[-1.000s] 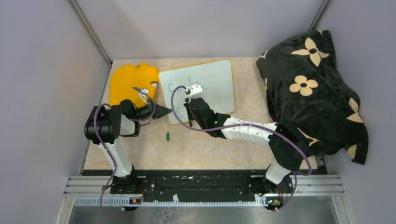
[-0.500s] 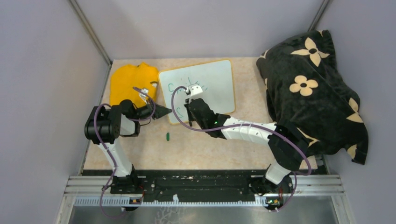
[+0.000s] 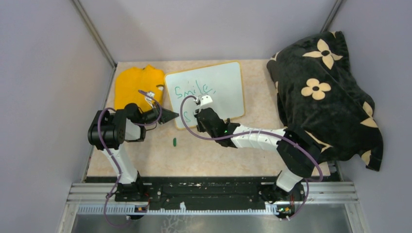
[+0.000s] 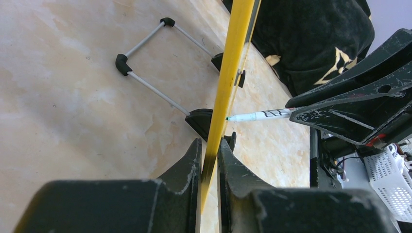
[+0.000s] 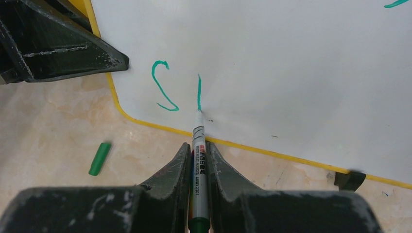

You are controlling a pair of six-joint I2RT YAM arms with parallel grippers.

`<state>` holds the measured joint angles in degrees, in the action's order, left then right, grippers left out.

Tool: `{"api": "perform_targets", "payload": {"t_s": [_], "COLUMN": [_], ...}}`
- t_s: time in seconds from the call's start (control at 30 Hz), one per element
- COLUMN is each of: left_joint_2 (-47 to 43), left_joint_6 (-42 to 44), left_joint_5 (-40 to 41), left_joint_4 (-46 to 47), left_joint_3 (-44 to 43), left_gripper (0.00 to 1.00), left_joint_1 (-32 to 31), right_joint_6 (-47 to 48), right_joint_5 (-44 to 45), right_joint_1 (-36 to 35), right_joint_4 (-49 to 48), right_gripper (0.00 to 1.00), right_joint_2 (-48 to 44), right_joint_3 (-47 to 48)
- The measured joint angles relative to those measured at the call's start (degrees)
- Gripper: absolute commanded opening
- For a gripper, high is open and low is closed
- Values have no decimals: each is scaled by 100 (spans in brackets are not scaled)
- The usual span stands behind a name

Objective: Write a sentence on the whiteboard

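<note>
The whiteboard (image 3: 221, 87) stands tilted at the back of the table, its yellow edge (image 4: 235, 48) running up the left wrist view. My left gripper (image 3: 172, 115) (image 4: 210, 141) is shut on the board's lower left edge. The sentence (image 3: 194, 90) reads "Smile," in green on the top line. Below it are an "S" (image 5: 162, 87) and one upright stroke (image 5: 198, 92). My right gripper (image 3: 196, 115) (image 5: 198, 145) is shut on a green marker (image 5: 199, 155). The marker's tip touches the board at the foot of that stroke.
The green marker cap (image 3: 174, 141) (image 5: 100, 158) lies on the table just in front of the board. A folded yellow cloth (image 3: 136, 85) sits left of the board. A black flowered blanket (image 3: 320, 92) covers the right side. The board's wire stand (image 4: 150, 82) rests behind it.
My right gripper has come down a little at the second line, uncovering more of the word "Smile,". The left gripper and the board have not moved.
</note>
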<state>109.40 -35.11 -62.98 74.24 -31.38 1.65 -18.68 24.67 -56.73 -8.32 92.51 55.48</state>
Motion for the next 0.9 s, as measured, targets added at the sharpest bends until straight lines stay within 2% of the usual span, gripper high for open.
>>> {"api": "perform_targets", "payload": {"t_s": [0.43,0.9], "left_joint_2": [0,0], "left_joint_6": [0,0], "left_joint_5": [-9,-11], "left_joint_4": [-9,-9], "left_joint_3": [-4,-7], "left_gripper": [0,0], "left_joint_1": [-2,-2], "right_joint_6": [-44,63], "right_joint_5": [122,-87], "right_joint_1": [35,-13], "right_joint_4": [72,-192], "right_gripper": [0,0], "right_joint_2": [-249,-358], "right_joint_3": [-262,-2]}}
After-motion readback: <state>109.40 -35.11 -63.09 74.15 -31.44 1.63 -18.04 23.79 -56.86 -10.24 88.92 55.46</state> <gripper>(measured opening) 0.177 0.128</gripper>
